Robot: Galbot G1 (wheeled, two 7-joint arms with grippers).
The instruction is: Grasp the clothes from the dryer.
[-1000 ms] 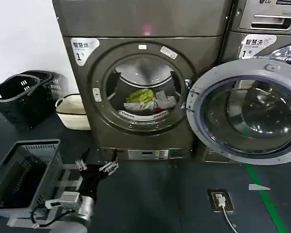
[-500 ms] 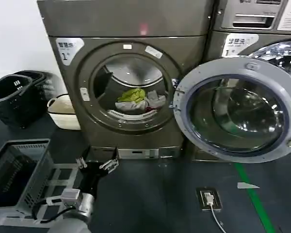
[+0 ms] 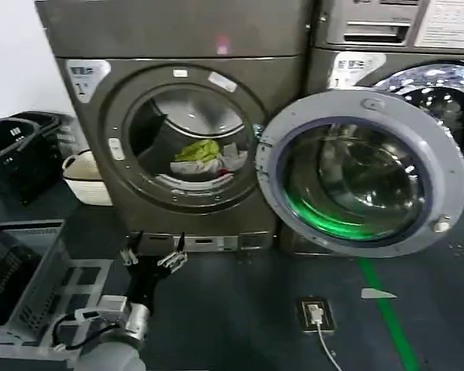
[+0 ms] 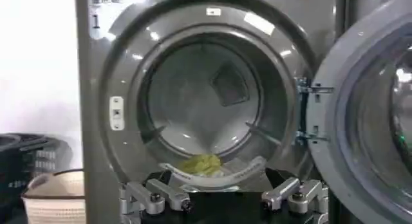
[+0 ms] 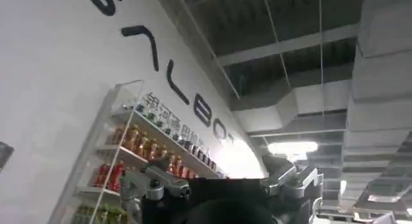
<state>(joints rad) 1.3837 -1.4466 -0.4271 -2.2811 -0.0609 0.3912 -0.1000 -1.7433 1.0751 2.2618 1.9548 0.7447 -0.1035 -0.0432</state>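
Left gripper hangs low before the dryer, fingers spread apart and holding nothing, well short of the porthole. Round door stands swung open to the right. Clothes lie at the drum bottom, yellow-green piece on top; right gripper points at the ceiling, spread, empty.
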